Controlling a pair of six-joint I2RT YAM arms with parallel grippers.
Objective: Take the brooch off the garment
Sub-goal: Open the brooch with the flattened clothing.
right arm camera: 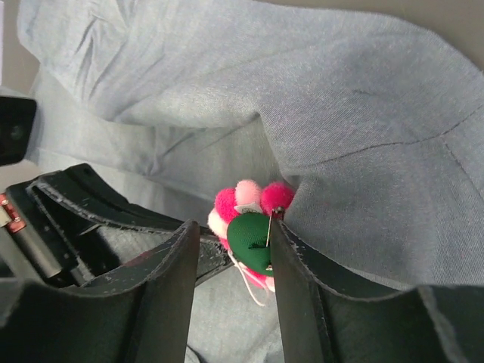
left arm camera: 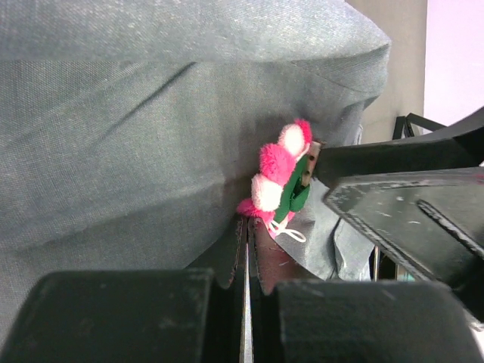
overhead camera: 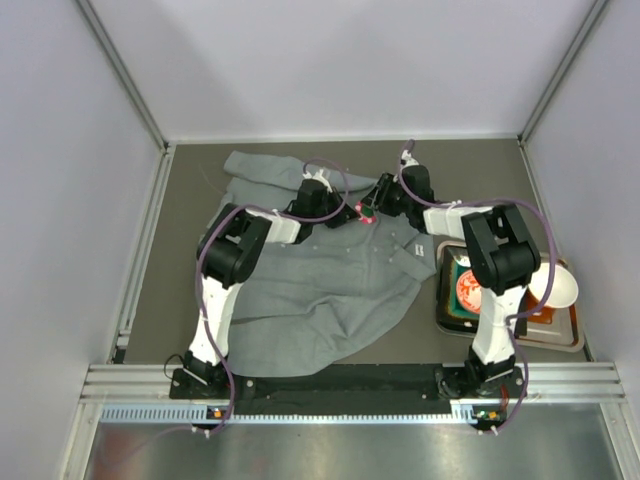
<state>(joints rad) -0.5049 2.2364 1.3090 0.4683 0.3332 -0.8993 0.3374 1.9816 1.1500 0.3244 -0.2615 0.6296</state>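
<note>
The brooch (right arm camera: 253, 240) is pinned to the shirt (overhead camera: 300, 280) near its 1 o'clock edge in the top view, between the two claws. The right claw (right arm camera: 234, 231) is spread around it. The brooch's green back lies in the gap, and its pin (right arm camera: 269, 227) is against or just beside the finger at 3 o'clock. There is clear space on the 9 o'clock side. The left claw (left arm camera: 247, 231) is pressed together and seems to nip a fold of cloth at 6 o'clock of the brooch in its own view.

Several things could go wrong from here:

- **Uneven grip:** If the right claw closes as it stands, one finger meets the brooch first. The brooch may twist or squirt out, since soft petals and a rounded back give poor purchase.
- **Snagged cloth:** If the pin is not freed along its own line, a straight pull is likely to drag the cloth up with it, or snag and tear the weave.
- **Lost anchor:** The left claw holds only a thin fold. If that slips, the shirt has no anchor and simply follows the brooch.
- **Caught thread:** A white thread (left arm camera: 291, 234) loops under the brooch and may catch on a finger.
- **Collision:** The claws are very near each other, so a sideways correction by either could knock the other.
</note>
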